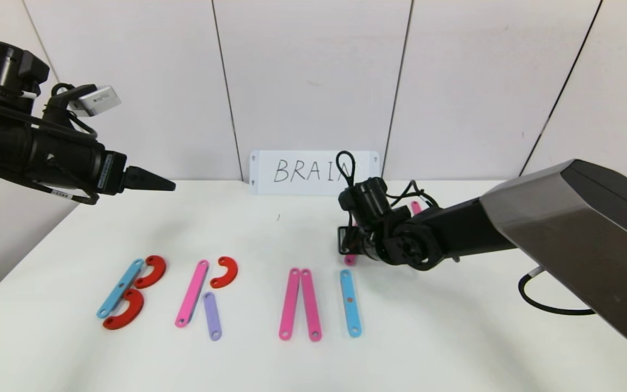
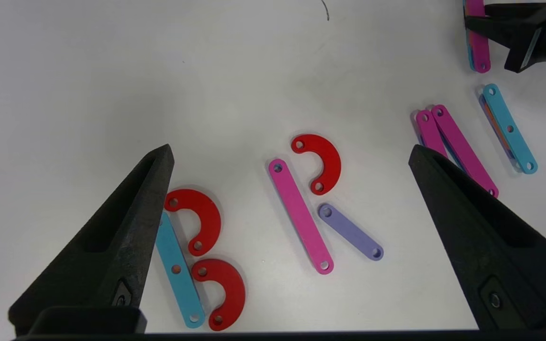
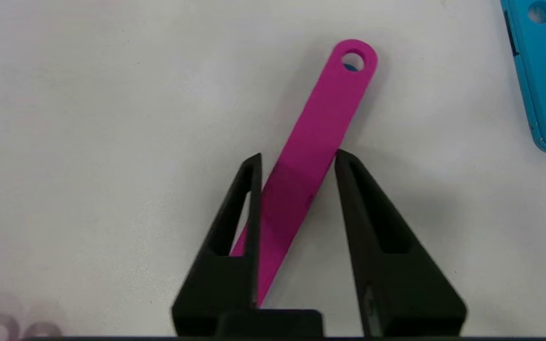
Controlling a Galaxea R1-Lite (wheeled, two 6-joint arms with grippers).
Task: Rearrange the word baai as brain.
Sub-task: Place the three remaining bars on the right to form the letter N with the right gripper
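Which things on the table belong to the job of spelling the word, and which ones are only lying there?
Part of the job:
- B, blue strip and two red curves
- R, pink strip, red curve, lilac strip
- two pink strips
- blue strip
- pink strip between the right tool's jaws
- white card with the word to spell

Only lying there: nothing

Left tool: open, raised over the table's left side

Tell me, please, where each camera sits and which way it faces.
Head view: high on the robot, facing forward and down at the table; both arms show.
Left wrist view: over the B and R; open left pincer frames them.
Right wrist view: low, right pincer closing on a pink strip.
Shared: that strip appears in the left wrist view too.
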